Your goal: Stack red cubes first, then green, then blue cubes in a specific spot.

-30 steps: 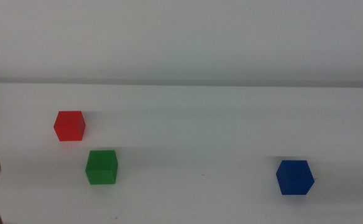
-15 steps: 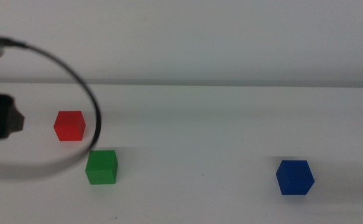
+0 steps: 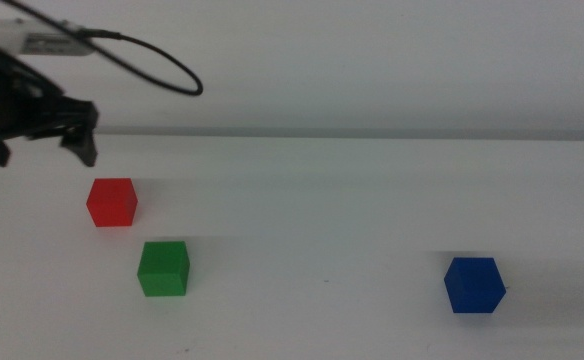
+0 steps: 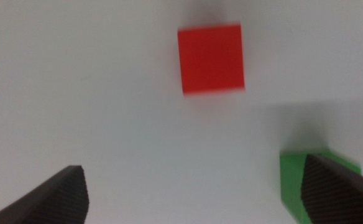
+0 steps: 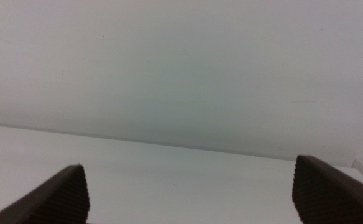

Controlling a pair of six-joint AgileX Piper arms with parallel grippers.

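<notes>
Three small cubes are seen on a plain white worktop (image 3: 322,200). The red cube (image 3: 111,202) sits toward the left, the green cube (image 3: 163,268) lies just nearer the camera and slightly to its right, apart from it, and the blue cube (image 3: 474,284) rests well apart on the right side. None of the cubes is stacked. The left hand (image 3: 37,140) is held in the air at the upper left of the middle view, above and to the left of the red cube, with a dark cable (image 3: 142,55) looping above it; its jaws are spread wide and nothing is gripped. The right hand (image 5: 191,196) is seen only in its own wrist view, released, with nothing between its jaws.
</notes>
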